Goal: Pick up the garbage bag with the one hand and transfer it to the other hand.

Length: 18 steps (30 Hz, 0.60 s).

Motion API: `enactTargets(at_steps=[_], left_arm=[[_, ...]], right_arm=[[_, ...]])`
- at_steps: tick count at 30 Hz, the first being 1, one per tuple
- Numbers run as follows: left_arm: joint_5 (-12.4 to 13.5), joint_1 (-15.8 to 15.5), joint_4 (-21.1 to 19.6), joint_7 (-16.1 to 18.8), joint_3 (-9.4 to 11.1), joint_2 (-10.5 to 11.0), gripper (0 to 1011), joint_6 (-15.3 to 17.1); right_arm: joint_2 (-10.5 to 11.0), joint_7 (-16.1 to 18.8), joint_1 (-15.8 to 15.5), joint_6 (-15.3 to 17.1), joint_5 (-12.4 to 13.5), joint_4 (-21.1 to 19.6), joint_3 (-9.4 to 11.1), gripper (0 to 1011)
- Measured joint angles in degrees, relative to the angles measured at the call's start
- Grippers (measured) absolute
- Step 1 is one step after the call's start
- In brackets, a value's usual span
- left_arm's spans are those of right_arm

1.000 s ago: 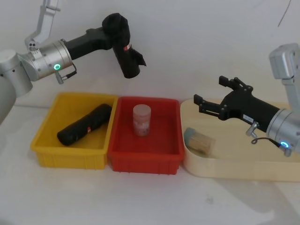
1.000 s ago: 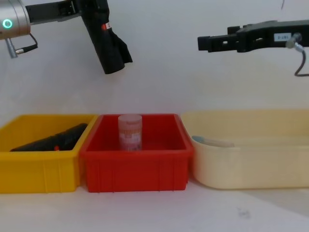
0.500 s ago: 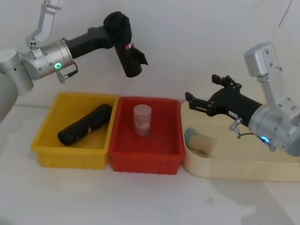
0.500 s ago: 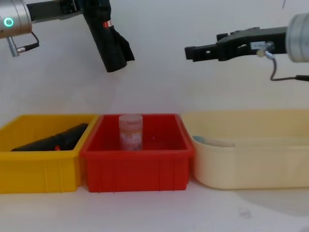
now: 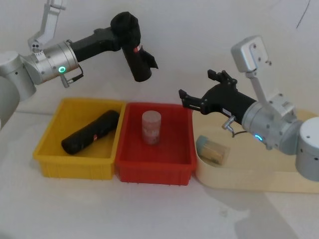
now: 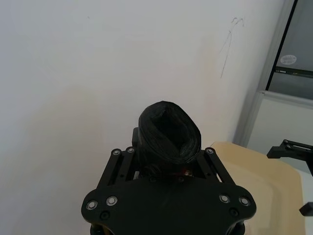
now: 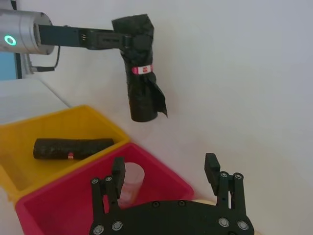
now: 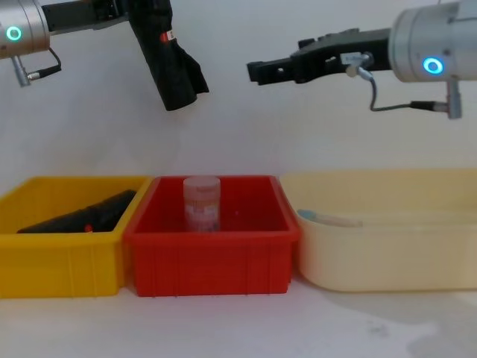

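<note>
Black fingers of my left gripper are clenching the garbage bag by its upper end, letting it hang high over the red bin, so my right gripper, spread wide and pointing at it from nearby, can take the free end

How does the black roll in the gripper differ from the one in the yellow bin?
The black rolled plastic garbage bag hangs nearly upright, clamped by the left gripper; the other black roll lies slanted in the yellow plastic bin, untouched. The held one has a loose flap; the binned one looks tightly wound. Both carry a small red label.
</note>
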Motion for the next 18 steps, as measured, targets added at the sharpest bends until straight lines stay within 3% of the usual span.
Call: enactTargets(at_steps=[18], left_arm=[[-0.1,-0.3,0.5,-0.2,0.1,-0.1,424,-0.2]], right_arm=[[-4.0,0.0,3.6,-0.5,-2.8,4.0,-2.6,1000]])
